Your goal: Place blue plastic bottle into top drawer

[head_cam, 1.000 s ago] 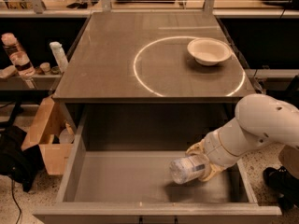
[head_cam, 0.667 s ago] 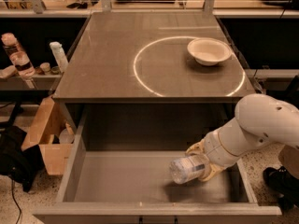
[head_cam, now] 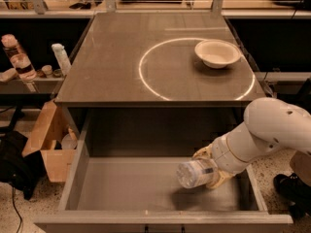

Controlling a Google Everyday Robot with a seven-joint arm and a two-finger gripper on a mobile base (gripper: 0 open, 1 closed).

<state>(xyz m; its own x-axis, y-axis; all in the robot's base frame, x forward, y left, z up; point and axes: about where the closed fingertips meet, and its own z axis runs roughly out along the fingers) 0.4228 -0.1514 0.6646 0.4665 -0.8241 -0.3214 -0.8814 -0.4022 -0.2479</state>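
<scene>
1. Grey metal top drawer [head_cam: 131, 186] stands pulled fully out below the table [head_cam: 116, 57]; its flat floor and low sides are exposed.
2. White robot arm [head_cam: 272, 130] reaches in from the right, over the drawer's right side.
3. Gripper [head_cam: 210, 167] sits inside the drawer's outline, towards the right-hand end, near the middle of its depth.
4. Jaws: one tan finger shows above the load and one below it, both opening away from it. The gripper is releasing the blue plastic bottle [head_cam: 192, 174].
5. The bottle lies roughly on its side between the fingers, its clear rounded end pointing left towards the drawer's middle. Its far end is hidden by the wrist.
6. A shadow lies on the drawer floor just in front of the bottle. Whether the bottle touches the floor cannot be told.
7. On the tabletop: a white bowl [head_cam: 217, 53] at the right rear, sitting on the edge of a bright ring of light [head_cam: 146, 84].
8. Left of the table: a wooden box [head_cam: 48, 140] on the floor beside the drawer; on a shelf beyond it, an opaque white bottle [head_cam: 61, 58] and a pink-capped bottle [head_cam: 15, 58].
</scene>
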